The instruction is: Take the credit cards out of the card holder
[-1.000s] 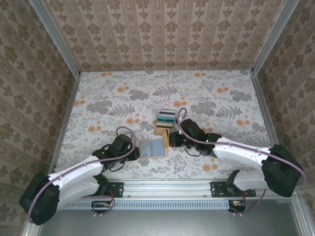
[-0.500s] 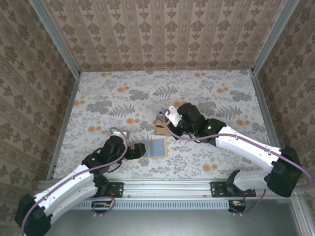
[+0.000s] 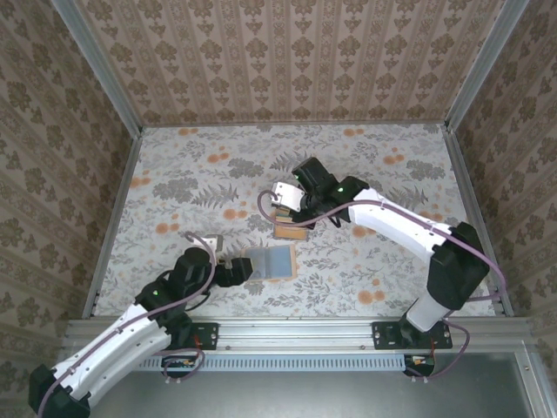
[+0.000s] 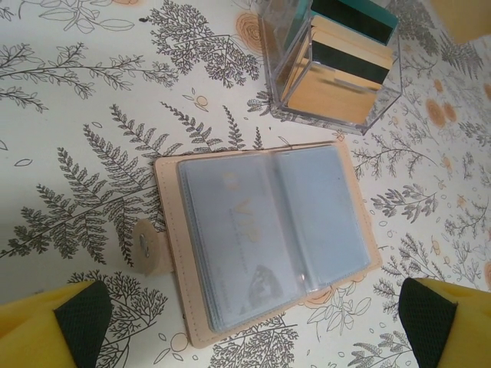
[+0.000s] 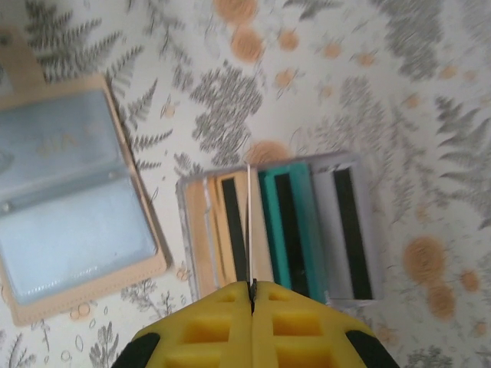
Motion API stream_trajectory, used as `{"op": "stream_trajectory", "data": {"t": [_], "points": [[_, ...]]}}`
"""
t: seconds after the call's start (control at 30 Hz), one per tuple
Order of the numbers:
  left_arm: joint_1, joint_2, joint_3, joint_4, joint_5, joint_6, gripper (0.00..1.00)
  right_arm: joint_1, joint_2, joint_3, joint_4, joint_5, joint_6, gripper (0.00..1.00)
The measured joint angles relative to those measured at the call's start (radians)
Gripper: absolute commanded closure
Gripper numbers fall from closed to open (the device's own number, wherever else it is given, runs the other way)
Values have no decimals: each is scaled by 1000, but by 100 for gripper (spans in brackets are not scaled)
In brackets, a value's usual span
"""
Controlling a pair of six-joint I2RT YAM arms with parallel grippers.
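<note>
Credit cards (image 5: pixel 285 230) stand on edge in clear box (image 4: pixel 334 69), just beyond card holder (image 4: pixel 268 245) lying open on floral table (image 3: pixel 174 174) | right gripper (image 5: pixel 251 285) pinched tight on thin card (image 5: pixel 249 222), edge-on over the box | left gripper (image 4: pixel 245 307) spread wide, holder in view between its fingers
</note>
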Motion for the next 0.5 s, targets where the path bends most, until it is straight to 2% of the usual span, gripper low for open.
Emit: {"op": "stream_trajectory", "data": {"t": [0.27, 0.5], "points": [[4, -26, -6, -30, -11, 6, 0, -33, 119, 97, -88, -58, -38, 100], [19, -26, -7, -30, -10, 13, 0, -59, 179, 114, -112, -90, -40, 100]]}}
